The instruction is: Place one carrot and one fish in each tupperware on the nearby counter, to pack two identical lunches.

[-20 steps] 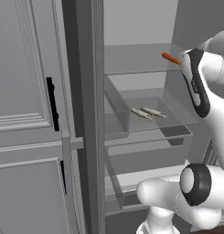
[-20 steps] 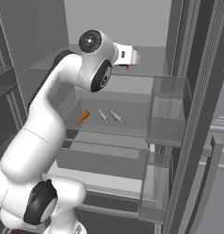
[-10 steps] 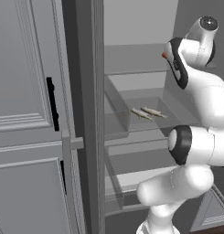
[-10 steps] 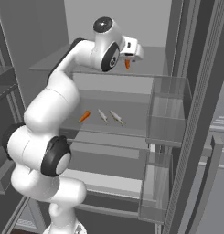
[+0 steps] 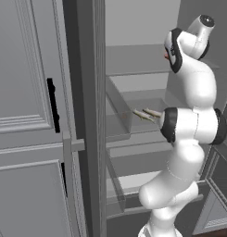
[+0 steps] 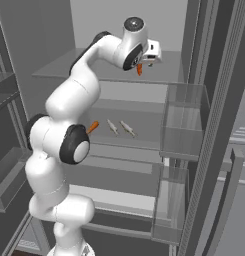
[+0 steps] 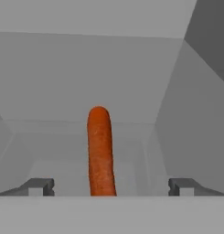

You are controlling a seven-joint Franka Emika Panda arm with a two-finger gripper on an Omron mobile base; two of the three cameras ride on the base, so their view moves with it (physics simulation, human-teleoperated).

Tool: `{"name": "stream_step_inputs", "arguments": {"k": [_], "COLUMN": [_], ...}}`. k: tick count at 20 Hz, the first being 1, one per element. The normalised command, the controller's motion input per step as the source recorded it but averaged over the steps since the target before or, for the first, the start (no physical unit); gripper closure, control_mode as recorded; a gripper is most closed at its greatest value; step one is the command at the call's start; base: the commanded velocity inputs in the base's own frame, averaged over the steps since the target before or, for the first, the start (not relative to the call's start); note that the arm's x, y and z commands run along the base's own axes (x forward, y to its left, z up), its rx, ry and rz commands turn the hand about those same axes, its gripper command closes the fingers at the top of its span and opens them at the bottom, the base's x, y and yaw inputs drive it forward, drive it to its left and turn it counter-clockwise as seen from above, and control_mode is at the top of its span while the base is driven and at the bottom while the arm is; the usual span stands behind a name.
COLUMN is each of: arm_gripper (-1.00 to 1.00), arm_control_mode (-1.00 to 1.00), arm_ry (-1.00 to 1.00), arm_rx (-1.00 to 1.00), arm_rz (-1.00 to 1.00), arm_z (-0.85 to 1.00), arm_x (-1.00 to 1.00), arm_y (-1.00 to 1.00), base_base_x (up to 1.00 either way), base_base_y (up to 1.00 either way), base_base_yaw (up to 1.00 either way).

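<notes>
Gripper raised high inside the open fridge, clasping a carrot hanging below it, hand view showing that carrot lengthwise, second carrot left of two fish on the shelf

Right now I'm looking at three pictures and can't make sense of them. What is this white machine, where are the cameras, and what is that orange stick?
The white machine is a robot arm reaching into an open fridge in a simulated kitchen. Two pictures come from cameras on its base, behind it to the left and to the right. The third comes from a camera on its hand, looking along the end effector. The orange stick is a carrot, which hangs from the end effector above the shelf. On that shelf lie a second carrot and two small fish. From these views I can't tell how tightly the fingers close on the carrot.
</notes>
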Motion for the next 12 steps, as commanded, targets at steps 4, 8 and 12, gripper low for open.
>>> {"name": "stream_step_inputs", "arguments": {"k": [4, 8, 12], "arm_gripper": [-1.0, -1.0, -1.0], "arm_control_mode": [-1.0, -1.0, -1.0], "arm_ry": [0.09, 0.04, 0.03], "arm_rx": [0.0, 0.01, 0.0], "arm_rz": [0.04, 0.03, 0.0], "arm_z": [-0.46, -0.31, -0.37], "arm_x": [0.21, 0.25, 0.27], "arm_y": [0.12, 0.0, 0.13], "base_base_x": [0.0, 0.0, 0.0], "base_base_y": [0.0, 0.0, 0.0], "base_base_yaw": [0.0, 0.0, 0.0]}}
